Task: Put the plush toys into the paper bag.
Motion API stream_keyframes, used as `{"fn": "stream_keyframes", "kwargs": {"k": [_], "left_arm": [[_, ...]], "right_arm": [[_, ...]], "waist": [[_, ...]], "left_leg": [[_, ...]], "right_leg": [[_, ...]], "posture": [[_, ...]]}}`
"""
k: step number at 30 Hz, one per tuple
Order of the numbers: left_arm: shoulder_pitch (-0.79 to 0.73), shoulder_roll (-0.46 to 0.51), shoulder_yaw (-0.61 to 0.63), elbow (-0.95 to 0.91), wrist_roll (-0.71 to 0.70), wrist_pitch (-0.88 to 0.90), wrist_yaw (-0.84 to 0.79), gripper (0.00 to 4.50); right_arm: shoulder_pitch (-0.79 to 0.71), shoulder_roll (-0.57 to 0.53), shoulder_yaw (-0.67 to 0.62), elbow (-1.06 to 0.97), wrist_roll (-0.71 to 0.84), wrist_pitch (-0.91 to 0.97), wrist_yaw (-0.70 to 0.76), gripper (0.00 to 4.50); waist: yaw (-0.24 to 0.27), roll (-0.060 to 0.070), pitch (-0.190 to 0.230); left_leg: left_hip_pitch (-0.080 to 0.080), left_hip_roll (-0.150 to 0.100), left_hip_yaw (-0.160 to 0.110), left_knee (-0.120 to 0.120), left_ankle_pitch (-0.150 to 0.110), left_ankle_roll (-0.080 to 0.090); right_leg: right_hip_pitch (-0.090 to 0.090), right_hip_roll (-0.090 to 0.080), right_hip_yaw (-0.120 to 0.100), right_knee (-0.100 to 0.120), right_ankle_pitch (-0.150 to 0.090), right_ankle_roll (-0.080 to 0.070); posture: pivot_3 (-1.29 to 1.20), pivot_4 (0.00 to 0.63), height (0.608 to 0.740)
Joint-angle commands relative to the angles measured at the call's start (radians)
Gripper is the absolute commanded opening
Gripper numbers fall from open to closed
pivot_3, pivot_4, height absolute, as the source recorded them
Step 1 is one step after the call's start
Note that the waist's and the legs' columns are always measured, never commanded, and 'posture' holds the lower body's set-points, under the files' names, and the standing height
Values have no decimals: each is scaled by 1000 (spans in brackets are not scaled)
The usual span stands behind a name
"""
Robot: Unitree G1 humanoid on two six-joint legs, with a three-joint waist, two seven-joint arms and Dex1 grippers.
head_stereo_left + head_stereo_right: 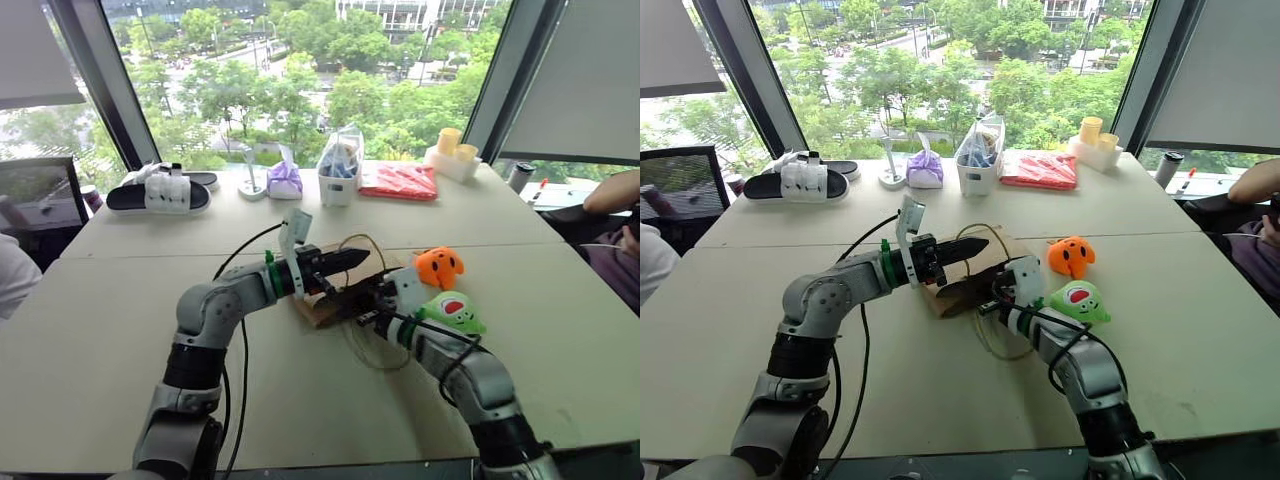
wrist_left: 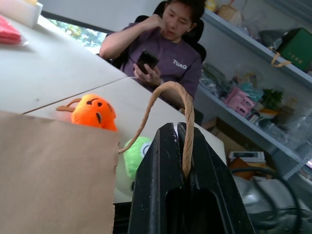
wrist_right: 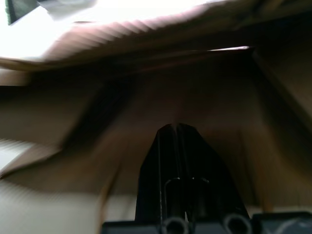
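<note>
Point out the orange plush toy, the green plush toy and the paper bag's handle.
orange plush toy [image 1: 439,266], left eye view, its face.
green plush toy [image 1: 453,311], left eye view, its body.
paper bag's handle [image 2: 165,89], left wrist view, top of the loop.

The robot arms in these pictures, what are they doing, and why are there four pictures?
It is a robot with two arms. Two pictures come from cameras on its head, looking down at a table. The other two come from small cameras on its wrists.

The left gripper is shut on the cord handle of a brown paper bag, holding it up. The right gripper is shut with nothing in it and pokes inside the bag.

Beside the bag lie two plush toys, an orange one and a green one. Neither is in the bag yet.

Farther back on the table are a sandal, a purple cloth bundle, a clear pouch and a red packet. A person sits nearby, looking at a phone.
</note>
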Motion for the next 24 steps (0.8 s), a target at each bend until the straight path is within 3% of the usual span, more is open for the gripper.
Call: {"fn": "stream_keyframes", "kwargs": {"k": [1, 8, 15, 24], "left_arm": [[-12, 20, 3, -57, -17, -19, -18, 49], [-92, 78, -54, -85, 25, -114, -113, 49], [-131, 64, -49, -129, -43, -106, -155, 49], [-126, -11, 15, -18, -5, -206, -40, 49]], "right_arm": [[-26, 11, 22, 43, -41, -32, 23, 0], [-1, 11, 58, 39, -81, 2, 63, 0], [14, 32, 51, 27, -99, 11, 60, 0], [22, 46, 43, 19, -116, 15, 59, 0]], "waist": [[0, 0, 0], [-1, 0, 0], [-3, 0, 0], [-2, 1, -1]], "left_leg": [[0, 0, 0, 0, 0, 0], [0, 0, 0, 0, 0, -1], [0, 0, 0, -1, 0, 0], [0, 0, -1, 0, 0, 0]], "right_leg": [[0, 0, 0, 0, 0, 0], [0, 0, 0, 0, 0, 0], [0, 1, 0, 0, 0, 0], [1, 1, 0, 0, 0, 0]], "posture": [[0, 150, 740], [0, 150, 740], [0, 150, 740], [0, 150, 740]]}}
